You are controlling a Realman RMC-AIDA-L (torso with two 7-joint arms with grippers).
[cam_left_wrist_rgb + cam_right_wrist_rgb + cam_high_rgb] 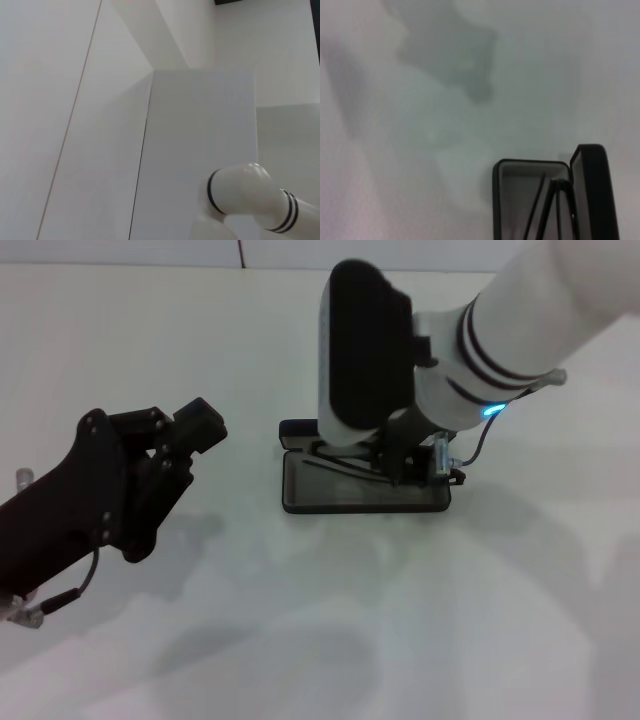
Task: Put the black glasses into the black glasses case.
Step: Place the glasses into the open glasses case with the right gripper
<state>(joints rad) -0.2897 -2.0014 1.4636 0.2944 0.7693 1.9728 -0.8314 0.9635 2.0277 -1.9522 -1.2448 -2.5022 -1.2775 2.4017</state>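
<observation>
The black glasses case [362,504] lies open at the table's centre, its lid [296,430] raised on the far side. The black glasses [335,468] show as thin black lines inside it, over the grey lining. My right gripper [402,466] hangs just above the case's right half, mostly hidden under its own wrist, and I cannot tell whether it touches the glasses. The right wrist view shows the case's rim [497,200], the lid [592,190] and the slim temple arms of the glasses [540,200] in the tray. My left gripper [190,435] is raised at the left, away from the case.
The white table [320,640] carries shadows of both arms. The left wrist view shows only white surfaces and part of the white right arm [250,195].
</observation>
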